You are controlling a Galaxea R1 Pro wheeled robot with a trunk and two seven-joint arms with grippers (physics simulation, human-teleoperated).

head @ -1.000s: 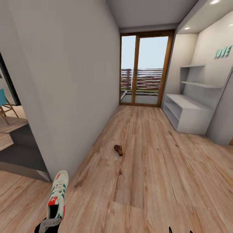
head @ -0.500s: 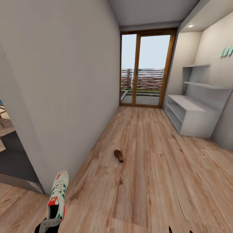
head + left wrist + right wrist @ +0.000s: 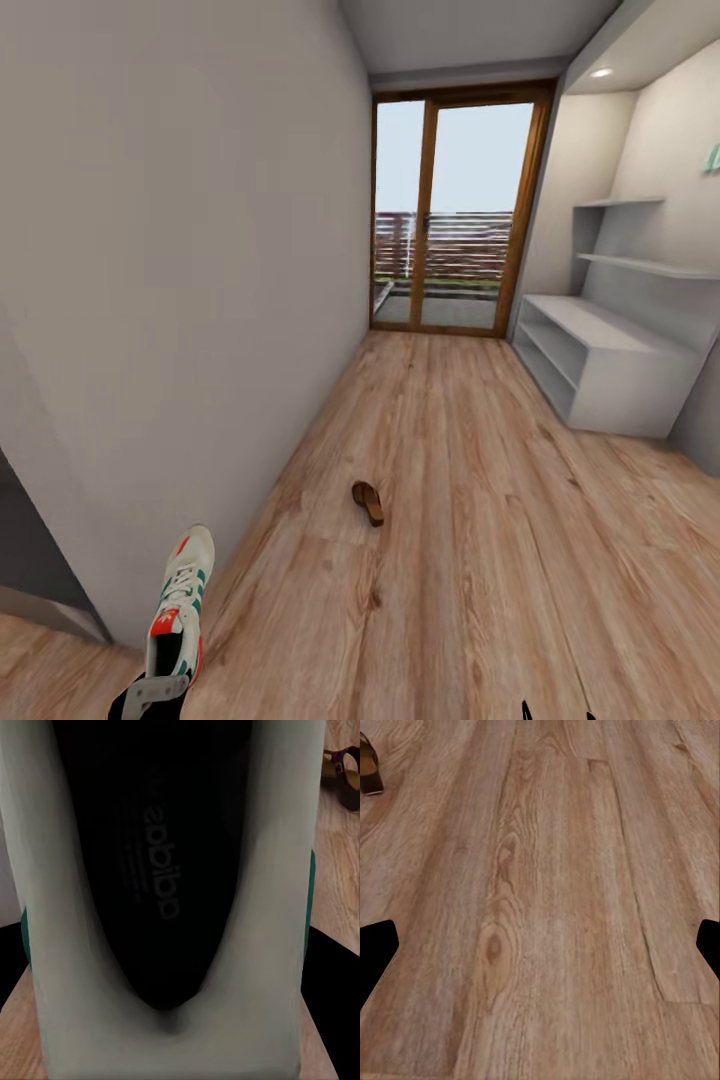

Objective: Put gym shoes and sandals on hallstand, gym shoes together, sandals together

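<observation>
The left end effector (image 3: 150, 692) pinches 1 gym shoe (image 3: 178, 606) by its heel, the right end effector (image 3: 540, 945) seems spread and empty, 1 sandal (image 3: 367, 501) lies on the corridor floor (image 3: 480, 560), and the hallstand (image 3: 600, 370) looks bare.

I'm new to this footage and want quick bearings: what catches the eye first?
A white sneaker with green stripes, held up by the left gripper at the lower left. Ahead, one brown sandal lies alone on the wood floor, and a grey shoe rack stands against the right wall.
</observation>
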